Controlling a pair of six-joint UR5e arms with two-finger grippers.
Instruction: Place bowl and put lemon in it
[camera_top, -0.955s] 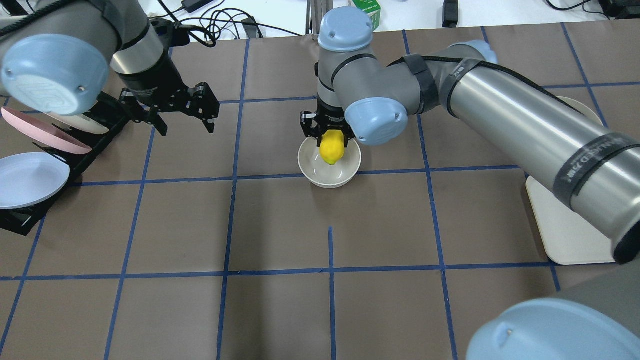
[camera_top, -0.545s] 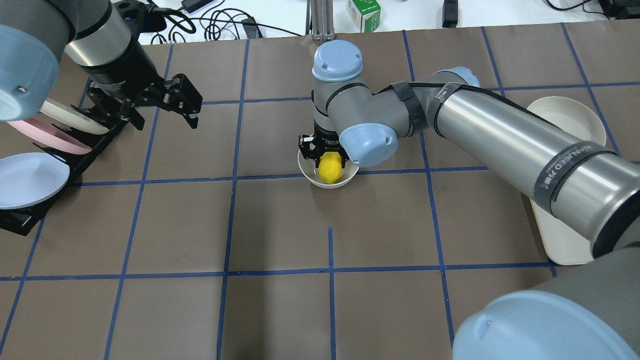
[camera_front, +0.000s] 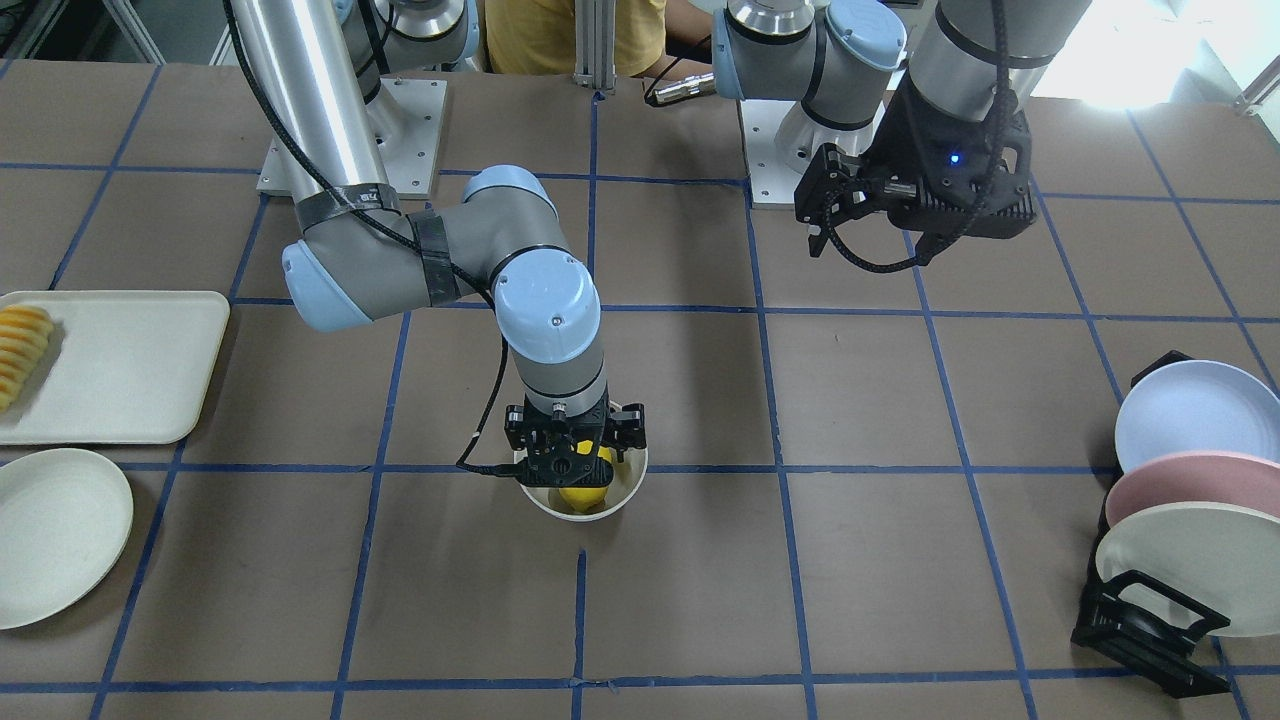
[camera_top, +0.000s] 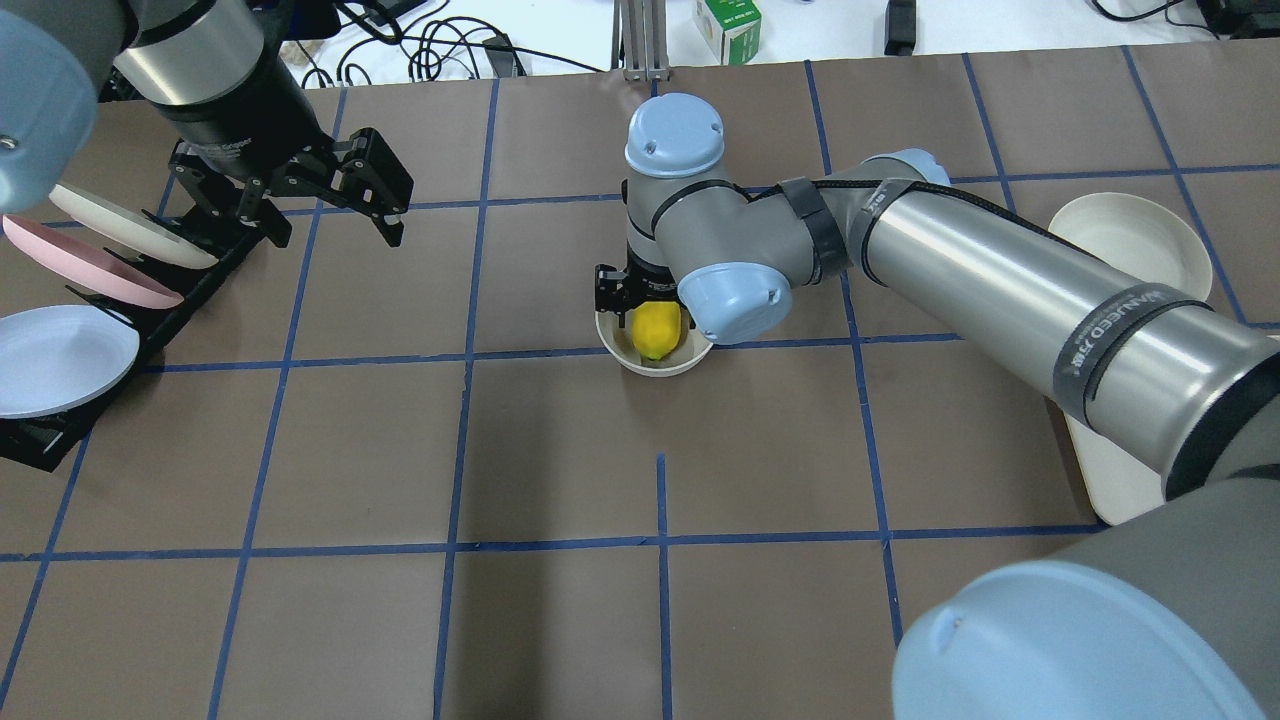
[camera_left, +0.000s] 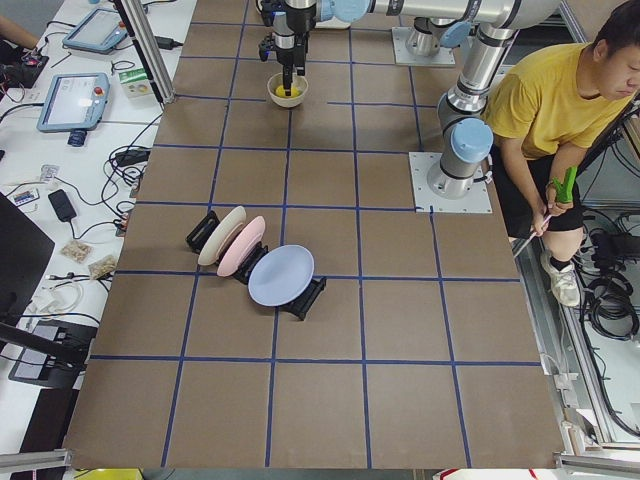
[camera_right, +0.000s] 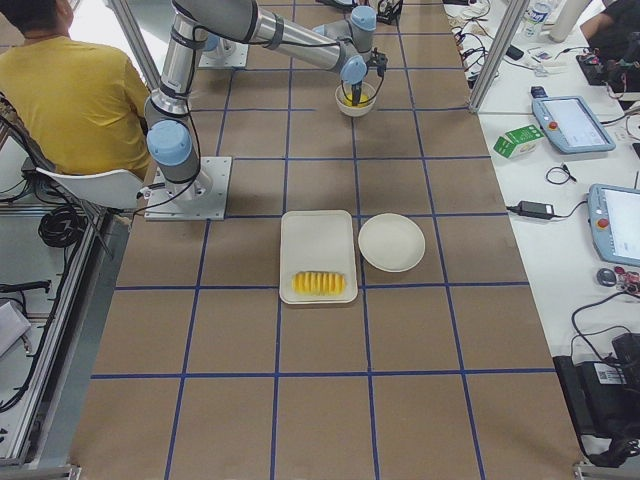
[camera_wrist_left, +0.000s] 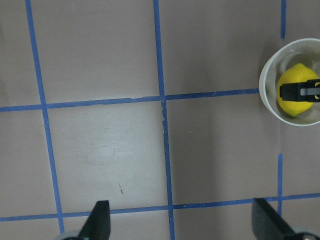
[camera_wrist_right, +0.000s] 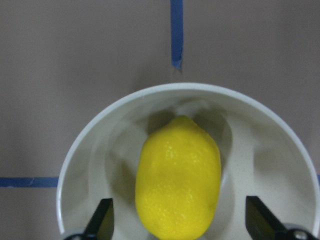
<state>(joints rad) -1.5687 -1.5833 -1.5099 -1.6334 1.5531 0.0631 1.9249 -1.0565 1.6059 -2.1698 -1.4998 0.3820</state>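
Table: a brown paper-covered table (camera_top: 560, 450) with a blue tape grid lies under both my arms.
Rack: a black wire rack (camera_top: 60, 420) holding blue, pink and white plates sits at 9 o'clock in the overhead view.
Tray: an off-white rectangular tray (camera_front: 120, 370) is at 9 o'clock in the front-facing view, with yellow-orange sliced food (camera_front: 22, 350) at its 9 o'clock end.
Plate: a flat off-white round plate (camera_front: 50, 530) lies just at the tray's 7 o'clock.
Bowl: the deep off-white glossy bowl (camera_wrist_right: 260, 150) stands upright near the table's middle.
Left gripper: my left gripper (camera_top: 332, 225) hangs at the bowl's 10 o'clock overhead, jaws wide apart and holding nothing.
Right gripper: my right gripper (camera_wrist_right: 180, 201) is directly over the bowl, its fingers spread clear of the lemon's sides.
Lemon: the bright yellow oval lemon (camera_wrist_right: 177, 170) lies inside the bowl, tip toward 12 o'clock in my right wrist view.
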